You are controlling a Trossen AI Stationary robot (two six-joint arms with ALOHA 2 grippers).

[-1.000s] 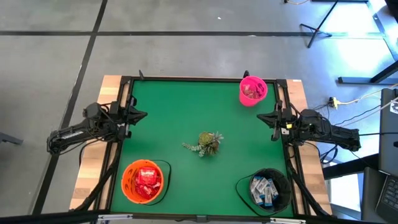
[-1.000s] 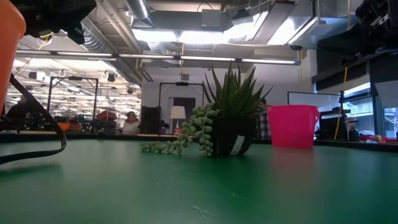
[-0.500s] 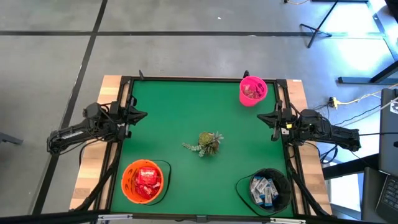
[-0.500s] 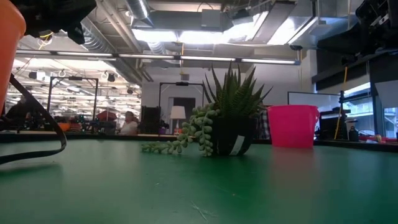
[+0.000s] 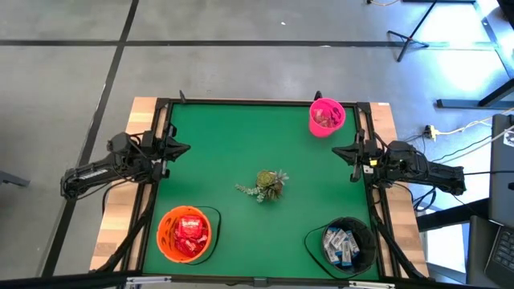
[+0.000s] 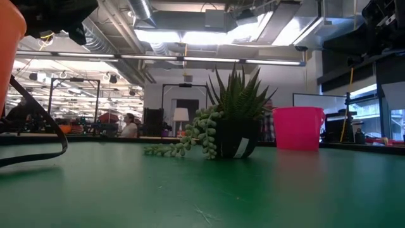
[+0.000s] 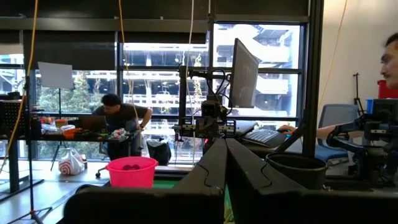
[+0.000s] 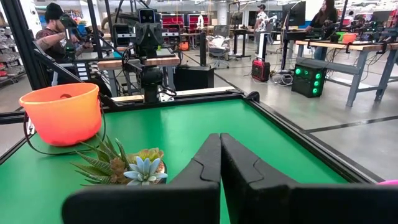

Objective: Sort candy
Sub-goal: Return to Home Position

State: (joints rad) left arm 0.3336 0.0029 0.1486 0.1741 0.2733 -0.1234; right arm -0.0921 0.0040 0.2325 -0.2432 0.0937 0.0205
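While they stay parked, left end effector (image 5: 186,148) and right end effector (image 5: 336,150) each seem to have their own fingers pressed together.

No legible text, brands or numbers anywhere; print on red candy packets (image 5: 191,233) and white-and-blue packets (image 5: 341,243) too small to read.

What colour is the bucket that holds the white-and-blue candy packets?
The bucket is black; the high view shows it best.
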